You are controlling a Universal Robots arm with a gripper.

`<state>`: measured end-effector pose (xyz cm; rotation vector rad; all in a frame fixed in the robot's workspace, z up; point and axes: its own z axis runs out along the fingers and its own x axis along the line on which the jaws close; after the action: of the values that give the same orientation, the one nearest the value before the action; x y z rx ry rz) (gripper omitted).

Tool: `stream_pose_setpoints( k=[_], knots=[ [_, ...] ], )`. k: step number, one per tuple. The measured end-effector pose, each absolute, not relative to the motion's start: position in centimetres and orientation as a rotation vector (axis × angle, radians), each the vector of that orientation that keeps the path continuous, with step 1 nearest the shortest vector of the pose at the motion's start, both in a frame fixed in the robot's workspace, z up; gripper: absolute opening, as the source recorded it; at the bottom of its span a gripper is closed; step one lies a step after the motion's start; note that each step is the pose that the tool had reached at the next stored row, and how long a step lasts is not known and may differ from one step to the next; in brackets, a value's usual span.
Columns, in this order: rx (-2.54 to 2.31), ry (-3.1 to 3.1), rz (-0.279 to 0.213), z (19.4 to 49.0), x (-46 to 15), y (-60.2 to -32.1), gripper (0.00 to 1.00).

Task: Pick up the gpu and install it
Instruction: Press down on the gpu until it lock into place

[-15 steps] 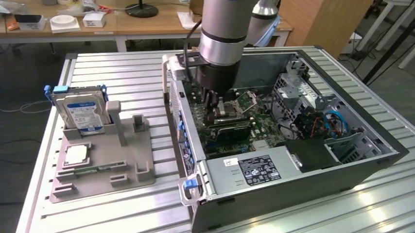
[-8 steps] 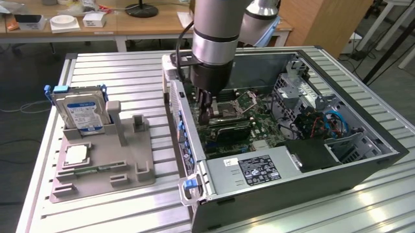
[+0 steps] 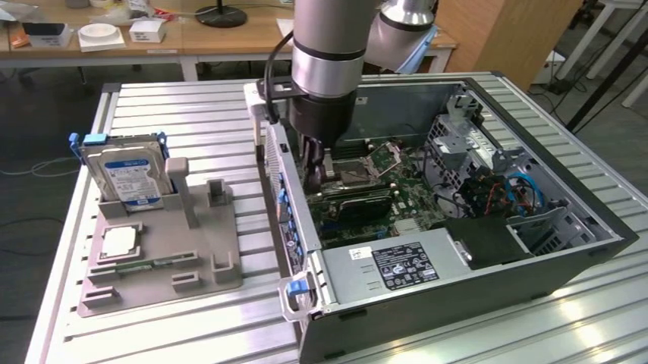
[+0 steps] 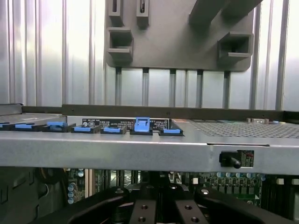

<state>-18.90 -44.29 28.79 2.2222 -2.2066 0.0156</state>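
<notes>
The gripper [image 3: 316,176] is lowered inside the open computer case [image 3: 567,250], directly over the motherboard [image 3: 405,193]. The jaws are closed. A dark card, judged to be the gpu [image 3: 350,203], lies level across the board just below the jaws, at or in its slot; whether the jaws grip it cannot be told. The pick-up appears complete, and seating is at a late stage or finished.

The power supply [image 3: 400,265] sits close beside the card. On the table [image 3: 172,326], the grey fixture [image 3: 202,265] carries the hard drive [image 3: 127,178] and a memory stick [image 3: 147,265]. The case's rear wall [image 4: 140,149] with blue clips [image 4: 141,125] borders the work area closely.
</notes>
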Motion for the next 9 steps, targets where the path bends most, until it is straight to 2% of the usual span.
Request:
stream_pose_setpoints(
  k=[9],
  knots=[
    [2.216,-2.212,0.014,29.33,-19.24,-44.18,0.11]
  ],
)
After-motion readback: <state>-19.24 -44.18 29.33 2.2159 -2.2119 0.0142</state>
